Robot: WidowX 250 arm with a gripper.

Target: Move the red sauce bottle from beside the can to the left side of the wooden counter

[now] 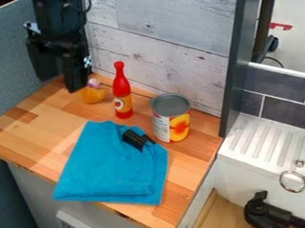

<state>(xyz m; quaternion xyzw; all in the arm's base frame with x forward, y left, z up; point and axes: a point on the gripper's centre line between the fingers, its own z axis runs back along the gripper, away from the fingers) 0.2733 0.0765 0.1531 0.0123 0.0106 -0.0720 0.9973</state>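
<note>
Upper left, the black gripper [73, 87] is near an orange toy [92, 95], can't tell how open or if holding; blue cloth [109, 167] lies lower down

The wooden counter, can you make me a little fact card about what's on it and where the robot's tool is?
Tool: black tool, over the back left of the wooden counter
Nearest to it: small orange thing
Next along: red bottle
Right of bottle: can
In front: blue cloth
On cloth: something black
</note>
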